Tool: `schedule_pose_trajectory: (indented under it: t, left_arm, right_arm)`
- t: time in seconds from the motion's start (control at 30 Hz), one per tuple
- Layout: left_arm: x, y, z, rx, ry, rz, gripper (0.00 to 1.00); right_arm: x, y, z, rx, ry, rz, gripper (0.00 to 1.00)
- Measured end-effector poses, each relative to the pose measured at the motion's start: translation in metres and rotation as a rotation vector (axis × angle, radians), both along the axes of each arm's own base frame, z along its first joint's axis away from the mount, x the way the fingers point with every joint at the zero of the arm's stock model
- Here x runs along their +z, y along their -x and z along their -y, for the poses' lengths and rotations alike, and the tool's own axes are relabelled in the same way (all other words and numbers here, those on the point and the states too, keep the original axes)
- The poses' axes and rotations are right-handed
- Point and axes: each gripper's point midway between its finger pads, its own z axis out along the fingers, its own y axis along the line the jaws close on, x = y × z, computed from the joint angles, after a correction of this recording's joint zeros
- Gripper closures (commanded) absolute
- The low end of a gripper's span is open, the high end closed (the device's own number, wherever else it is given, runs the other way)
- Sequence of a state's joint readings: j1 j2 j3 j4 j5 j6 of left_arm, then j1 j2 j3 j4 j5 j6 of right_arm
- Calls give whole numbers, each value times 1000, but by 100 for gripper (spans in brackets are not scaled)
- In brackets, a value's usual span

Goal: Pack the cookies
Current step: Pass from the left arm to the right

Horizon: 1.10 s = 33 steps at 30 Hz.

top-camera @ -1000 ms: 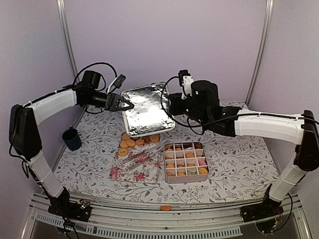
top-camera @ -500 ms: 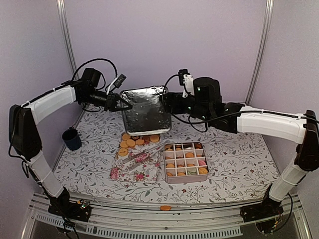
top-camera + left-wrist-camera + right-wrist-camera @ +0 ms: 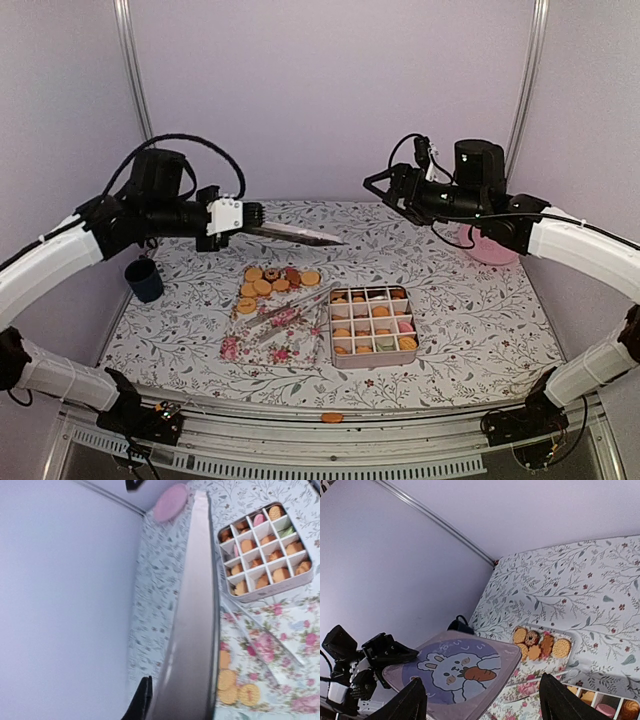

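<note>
The cookies [image 3: 277, 281] lie in a loose pile on a floral tray [image 3: 262, 340], and more fill the compartments of a white divided tin [image 3: 372, 322]. My left gripper [image 3: 252, 218] is shut on the edge of the tin's flat lid [image 3: 298, 235], which hangs tilted above the pile. The left wrist view shows that lid [image 3: 192, 630] edge-on beside one dark finger [image 3: 142, 700]. My right gripper [image 3: 385, 186] is open and empty, up and to the right of the lid. In the right wrist view the lid's bunny picture [image 3: 456, 672] faces up, with the cookies [image 3: 542, 642] beyond.
Metal tongs [image 3: 292, 303] rest on the floral tray beside the tin. A dark cup [image 3: 143, 280] stands at the left wall and a pink plate [image 3: 490, 247] at the back right. One stray cookie [image 3: 332, 417] lies on the front rail.
My right gripper opened, let go of the lid and drew back to the right. My left gripper closed on the lid and turned it from upright to a tilt.
</note>
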State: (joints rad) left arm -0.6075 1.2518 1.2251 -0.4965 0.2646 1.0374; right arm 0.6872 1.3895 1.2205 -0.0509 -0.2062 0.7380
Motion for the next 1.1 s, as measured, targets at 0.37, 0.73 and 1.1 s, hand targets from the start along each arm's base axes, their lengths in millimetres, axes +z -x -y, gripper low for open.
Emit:
schedule_pose_trajectory:
  t: [0.37, 0.73, 1.1]
  left_arm:
    - [-9, 59, 17, -242, -95, 852, 100]
    - [35, 65, 28, -215, -37, 1124, 100]
    - [31, 62, 38, -210, -18, 1139, 100]
  right_arm:
    - [-40, 31, -27, 194, -88, -222, 21]
    - [-54, 37, -52, 304, -143, -276, 23]
    - [-37, 44, -60, 379, -212, -253, 78]
